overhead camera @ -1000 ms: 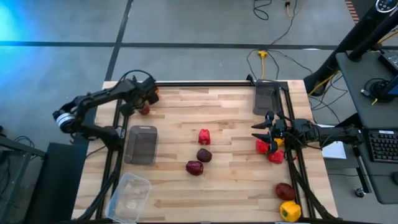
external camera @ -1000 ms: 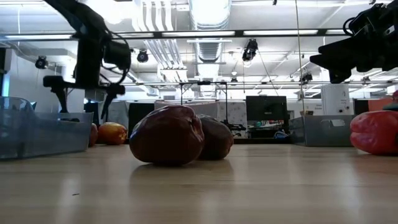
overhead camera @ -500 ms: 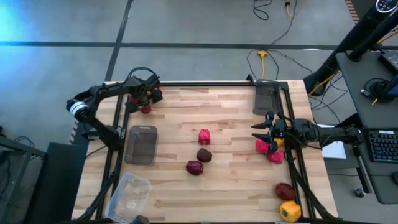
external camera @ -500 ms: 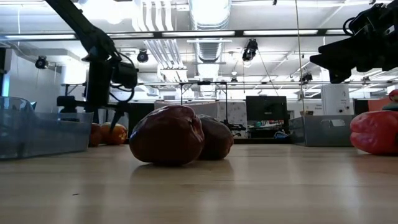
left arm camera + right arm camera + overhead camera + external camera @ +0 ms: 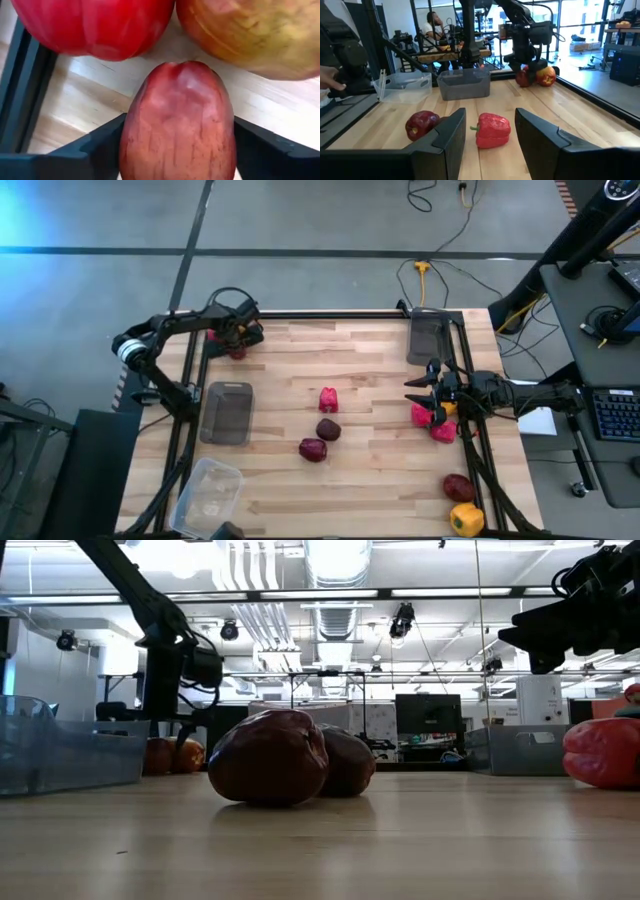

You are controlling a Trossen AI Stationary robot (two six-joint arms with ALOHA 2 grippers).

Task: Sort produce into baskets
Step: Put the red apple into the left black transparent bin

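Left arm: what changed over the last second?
The left gripper came down at the table's far left corner and now straddles a dark red fruit, fingers close on both sides. A red pepper and a yellow-orange fruit lie just beyond. Unchanged: the right gripper hovers partly open, and the other produce and bins stay put.

My two arms are matte black, jointed links; the left arm [image 5: 170,330] has a white band near its elbow and looped black cable by the wrist. Its fingers [image 5: 80,150] are flat black wedges.
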